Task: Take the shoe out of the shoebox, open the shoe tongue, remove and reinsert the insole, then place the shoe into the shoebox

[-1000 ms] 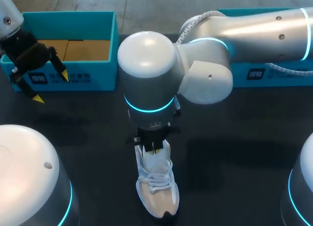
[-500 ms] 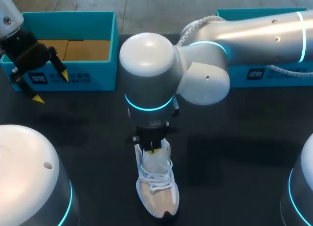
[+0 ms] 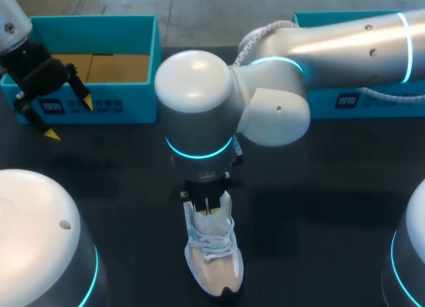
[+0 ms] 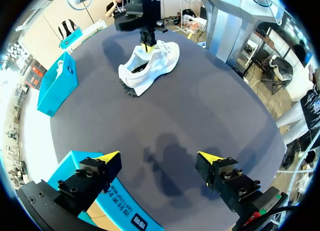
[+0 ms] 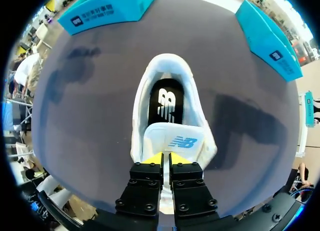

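Shoe [image 3: 214, 254] lies on the table [image 3: 319, 187], its long axis running straight out from the right tool [image 5: 164, 160], which pinches the raised tongue [image 5: 174, 141] with the insole [image 5: 164, 103] just ahead; the wide-open left tool [image 4: 159, 156] hangs well apart beside the shoebox [image 3: 133, 94].

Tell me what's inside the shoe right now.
A black insole lies inside the shoe, seen through its opening. Its front part is hidden under the tongue, which the right pincer grips.
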Controlling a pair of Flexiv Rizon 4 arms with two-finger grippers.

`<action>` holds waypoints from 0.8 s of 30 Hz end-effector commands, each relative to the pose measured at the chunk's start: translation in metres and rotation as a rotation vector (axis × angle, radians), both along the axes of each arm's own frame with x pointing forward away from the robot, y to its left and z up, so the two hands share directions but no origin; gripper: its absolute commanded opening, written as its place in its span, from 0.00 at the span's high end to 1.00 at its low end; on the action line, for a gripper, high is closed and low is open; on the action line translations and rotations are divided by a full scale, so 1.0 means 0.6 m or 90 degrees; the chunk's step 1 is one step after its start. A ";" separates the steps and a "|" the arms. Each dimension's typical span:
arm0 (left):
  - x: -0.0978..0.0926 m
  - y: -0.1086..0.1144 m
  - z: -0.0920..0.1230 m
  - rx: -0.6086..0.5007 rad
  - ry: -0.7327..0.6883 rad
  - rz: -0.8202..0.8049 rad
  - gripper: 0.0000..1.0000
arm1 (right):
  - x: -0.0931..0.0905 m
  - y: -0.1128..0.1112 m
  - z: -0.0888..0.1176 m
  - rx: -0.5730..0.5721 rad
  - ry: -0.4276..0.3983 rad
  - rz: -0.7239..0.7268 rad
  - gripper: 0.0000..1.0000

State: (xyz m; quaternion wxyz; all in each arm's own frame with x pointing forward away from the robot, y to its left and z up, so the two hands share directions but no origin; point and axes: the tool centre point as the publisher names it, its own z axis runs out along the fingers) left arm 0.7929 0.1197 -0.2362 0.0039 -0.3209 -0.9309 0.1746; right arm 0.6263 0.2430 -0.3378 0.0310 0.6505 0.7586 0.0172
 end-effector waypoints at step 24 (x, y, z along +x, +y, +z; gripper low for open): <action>0.000 0.000 0.000 0.002 0.000 0.000 0.00 | 0.014 0.006 0.064 0.015 -0.062 0.099 0.78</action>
